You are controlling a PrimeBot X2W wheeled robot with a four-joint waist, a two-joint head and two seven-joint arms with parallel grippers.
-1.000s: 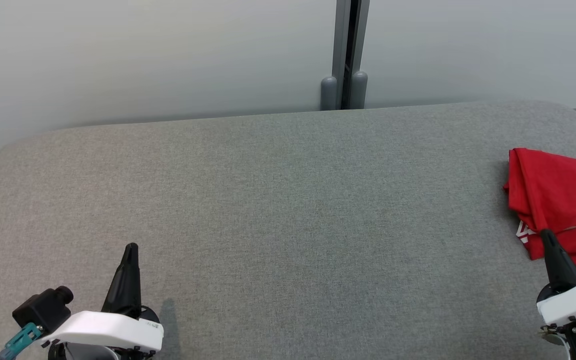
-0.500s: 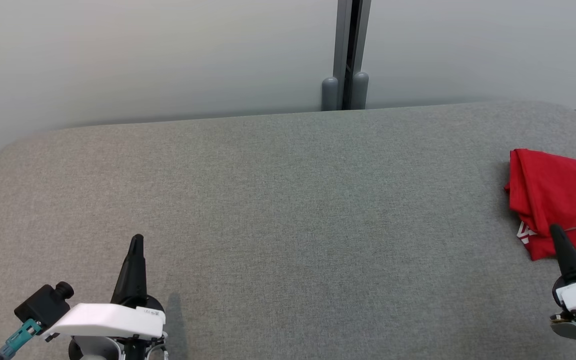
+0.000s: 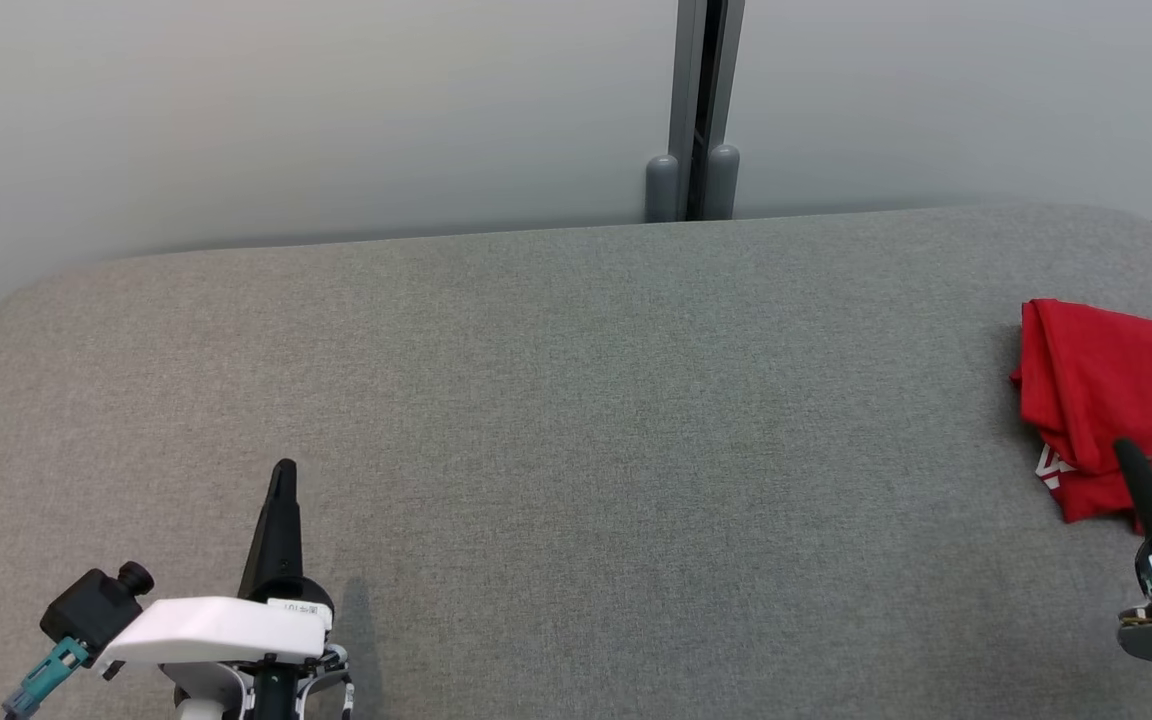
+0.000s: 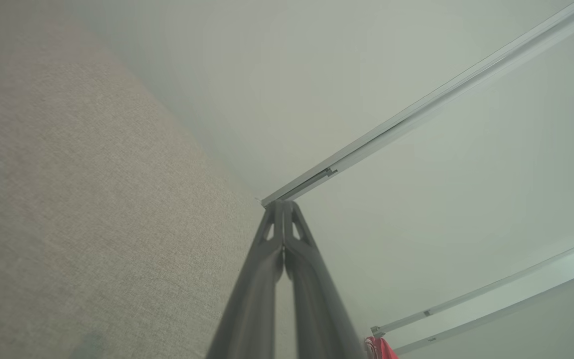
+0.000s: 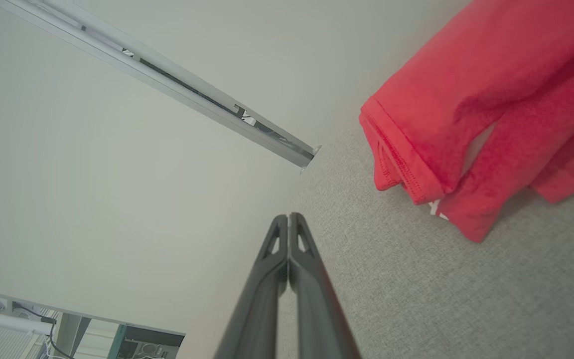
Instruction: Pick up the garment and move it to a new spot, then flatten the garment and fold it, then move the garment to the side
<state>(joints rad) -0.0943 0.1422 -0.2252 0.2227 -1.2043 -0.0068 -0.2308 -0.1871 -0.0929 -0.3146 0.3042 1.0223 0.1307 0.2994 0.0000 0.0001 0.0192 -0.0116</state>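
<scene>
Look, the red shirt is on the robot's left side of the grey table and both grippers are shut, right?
Not quite. The head view shows the red shirt on the robot's right side of the grey table, by the right gripper. Both that and the left gripper are shut, as you said.

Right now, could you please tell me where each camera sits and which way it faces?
Head view: on the head, facing down over the grey table; left gripper lower left, right gripper lower right.
Left wrist view: on that wrist, along shut fingers toward the wall.
Right wrist view: on that wrist, along shut fingers.
All three share the red garment.
</scene>
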